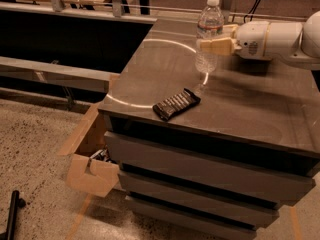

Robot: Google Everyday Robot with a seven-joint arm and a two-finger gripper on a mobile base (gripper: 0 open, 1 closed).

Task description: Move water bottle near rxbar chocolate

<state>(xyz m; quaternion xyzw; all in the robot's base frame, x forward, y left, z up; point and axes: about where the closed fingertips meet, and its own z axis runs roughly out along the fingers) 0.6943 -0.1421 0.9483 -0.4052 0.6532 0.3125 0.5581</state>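
Observation:
The water bottle point(209, 31) is a clear ribbed bottle with a white cap, held upright over the far middle of the dark tabletop point(260, 109). My gripper point(212, 39) reaches in from the right and is shut on the bottle at mid-height, with one pale finger point(216, 46) across its front. The bottle's base is at or just above the surface; I cannot tell which. The rxbar chocolate point(176, 104), a flat dark bar with pale lettering, lies near the table's front edge, a short way in front of and to the left of the bottle.
A pale circular line point(150, 49) marks the tabletop's left part. The table's front holds stacked drawers point(200, 174). An open cardboard box point(92, 169) sits on the floor at the left corner. A black rod point(12, 214) lies on the floor.

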